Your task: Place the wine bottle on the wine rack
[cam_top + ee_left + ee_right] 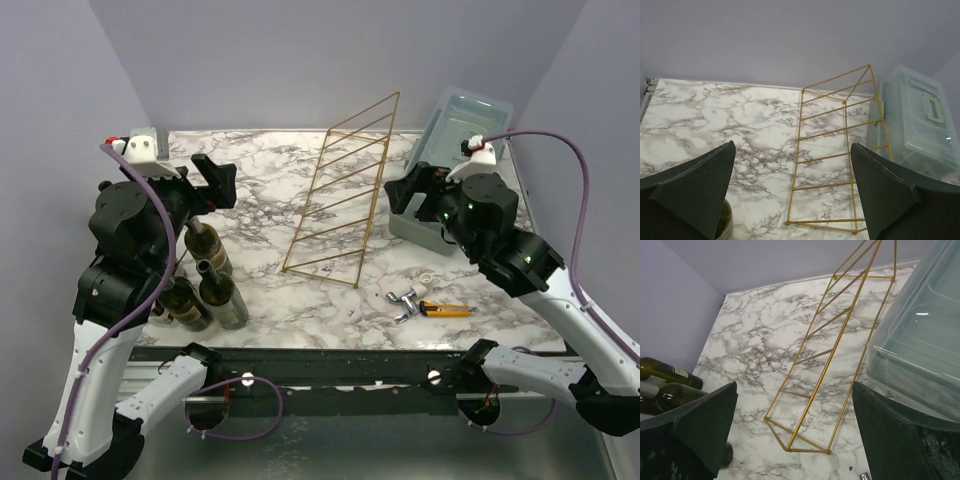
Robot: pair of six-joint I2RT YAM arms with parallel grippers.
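Note:
The wine rack [345, 190], a slanted gold wire frame with horizontal rungs, stands mid-table and holds nothing. It also shows in the left wrist view [835, 160] and the right wrist view [835, 350]. Three dark green wine bottles [222, 295] stand clustered at the near left; two of them show in the right wrist view [670, 372]. My left gripper [218, 182] is open and empty, raised just behind the bottles, left of the rack. Its fingers frame the rack in its own view [792, 200]. My right gripper [395, 192] is open and empty, just right of the rack [795, 435].
A pale blue-grey plastic box [455, 150] sits at the back right, right behind my right gripper; it also shows in the wrist views [920, 120] [920, 340]. A metal clamp [405, 300], a yellow-and-black tool [445, 309] and a small white ring [428, 279] lie near the front right.

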